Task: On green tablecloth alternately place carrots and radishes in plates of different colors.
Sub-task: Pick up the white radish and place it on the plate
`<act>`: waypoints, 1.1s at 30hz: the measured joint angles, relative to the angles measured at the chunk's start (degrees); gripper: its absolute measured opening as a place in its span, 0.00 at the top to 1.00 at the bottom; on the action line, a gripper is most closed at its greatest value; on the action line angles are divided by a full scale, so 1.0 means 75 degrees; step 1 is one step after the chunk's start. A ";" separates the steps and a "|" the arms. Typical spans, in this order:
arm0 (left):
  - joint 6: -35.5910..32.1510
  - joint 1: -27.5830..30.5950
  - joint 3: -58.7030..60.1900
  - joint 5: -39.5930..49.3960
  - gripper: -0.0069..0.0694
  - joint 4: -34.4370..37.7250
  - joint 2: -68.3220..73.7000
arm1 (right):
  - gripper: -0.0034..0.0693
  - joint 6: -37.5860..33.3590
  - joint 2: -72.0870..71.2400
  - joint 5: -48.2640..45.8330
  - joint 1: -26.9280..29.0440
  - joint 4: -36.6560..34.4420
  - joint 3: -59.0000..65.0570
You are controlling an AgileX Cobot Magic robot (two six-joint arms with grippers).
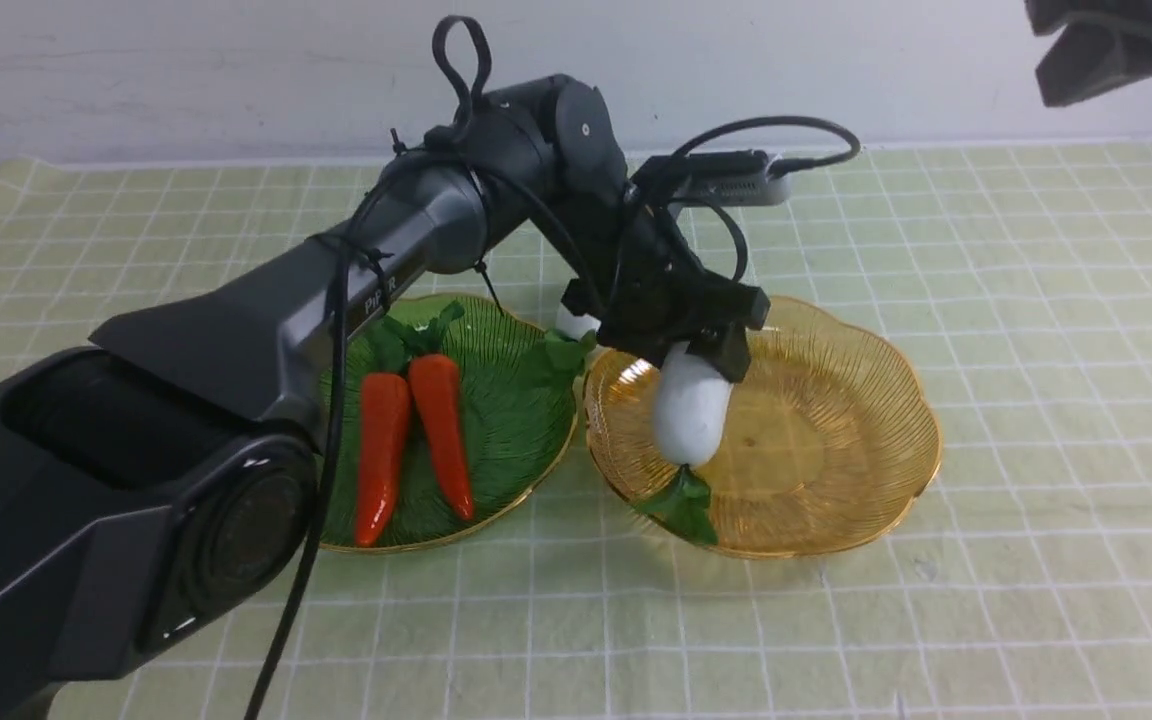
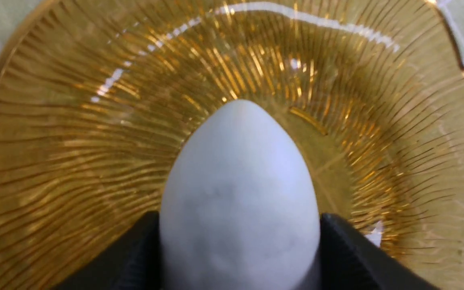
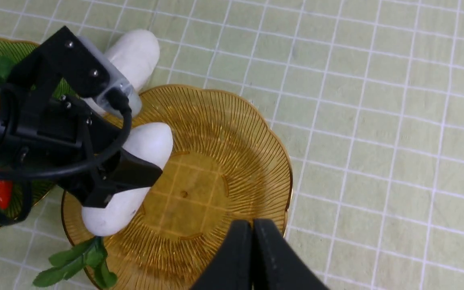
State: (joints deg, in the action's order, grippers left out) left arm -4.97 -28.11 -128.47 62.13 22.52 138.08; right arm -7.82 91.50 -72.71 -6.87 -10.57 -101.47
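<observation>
The left gripper [image 1: 696, 352], clamped on a radish [image 1: 691, 420], holds it over the amber plate's [image 1: 866, 400] 9 o'clock side. Both carrots [image 1: 381, 455] lie in the green plate [image 1: 521, 425]. The second radish [image 1: 573, 322] waits on the bench [image 1: 1036, 300] at 11 o'clock. The right gripper [image 3: 253, 245] is pinched together, empty.

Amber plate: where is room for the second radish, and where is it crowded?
Bare: amber plate's centre and right half, from the held radish to the rim. Crowded: its left side, by the left gripper, second radish and green plate.
</observation>
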 joint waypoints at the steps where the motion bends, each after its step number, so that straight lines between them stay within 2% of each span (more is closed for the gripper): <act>1: 0.0019 0.0009 -0.0010 0.0045 0.29 -0.0014 -0.0004 | 0.97 0.0000 -0.0012 -0.0007 0.0013 -0.0008 0.0019; 3: 0.0108 0.0060 -0.0196 0.0306 0.17 -0.0116 0.0020 | 0.97 -0.0007 -0.0023 0.0000 0.0032 -0.0024 0.0205; 5: 0.0253 0.0143 -0.0456 0.0504 0.10 -0.0213 0.0022 | 0.97 -0.0067 -0.0023 0.0008 0.0032 -0.0089 0.0371; 7: 0.0539 0.0309 -0.0815 0.0582 0.06 -0.0316 0.0022 | 0.97 -0.0185 -0.0023 0.0076 0.0032 -0.0158 0.0575; 12: 0.0721 0.0778 -0.1178 0.0103 0.06 -0.1055 0.0046 | 0.97 -0.0408 -0.0023 0.0215 0.0032 -0.0321 0.0913; 20: 0.0662 0.1087 -0.1184 -0.1281 0.08 -0.1494 0.0444 | 0.97 -0.0575 -0.0016 0.0277 0.0032 -0.0457 0.0958; 33: 0.0449 0.1045 -0.1184 -0.1526 0.14 -0.1179 0.1260 | 0.97 -0.0584 -0.0016 0.0277 0.0032 -0.0457 0.0958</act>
State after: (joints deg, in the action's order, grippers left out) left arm -1.60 -20.27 -137.35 50.69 13.68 147.53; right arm -12.20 91.38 -70.64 -6.63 -13.99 -94.29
